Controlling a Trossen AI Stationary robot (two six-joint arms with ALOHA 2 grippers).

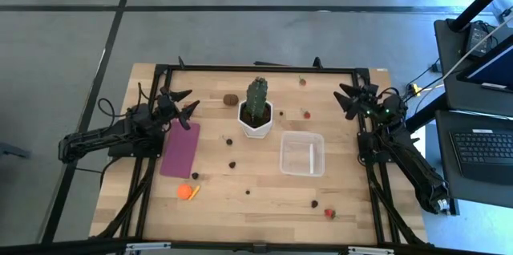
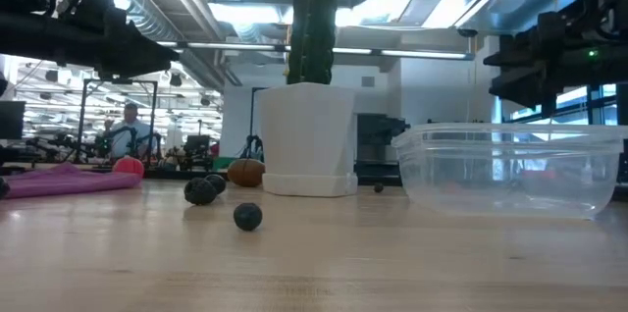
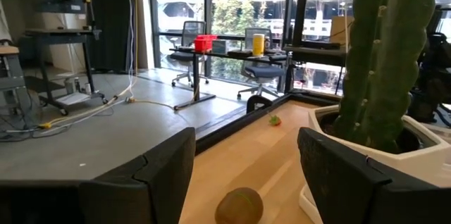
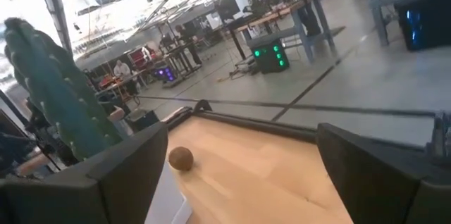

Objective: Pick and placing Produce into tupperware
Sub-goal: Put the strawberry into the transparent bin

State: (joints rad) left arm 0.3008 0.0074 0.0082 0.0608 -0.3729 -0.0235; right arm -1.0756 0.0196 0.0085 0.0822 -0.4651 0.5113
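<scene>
The clear tupperware (image 1: 302,153) sits empty on the wooden surface (image 1: 264,203), right of the potted cactus (image 1: 256,108). Produce lies scattered and none is yet boxed.

The left tool (image 1: 182,103) stands moderately apart and empty at the far left, above the purple mat (image 1: 181,148). The brown kiwi-like piece (image 1: 230,99) lies just beyond it toward the cactus, and the left wrist view shows it (image 3: 239,206) low between the fingers (image 3: 158,175). Its long axis runs roughly left to right.

The right tool (image 1: 347,101) is spread wide and empty at the far right. A small red piece (image 1: 306,114) lies nearest it.

Judgement: the left arm is nearer the kiwi piece; the tupperware lies across the cactus from it.
</scene>
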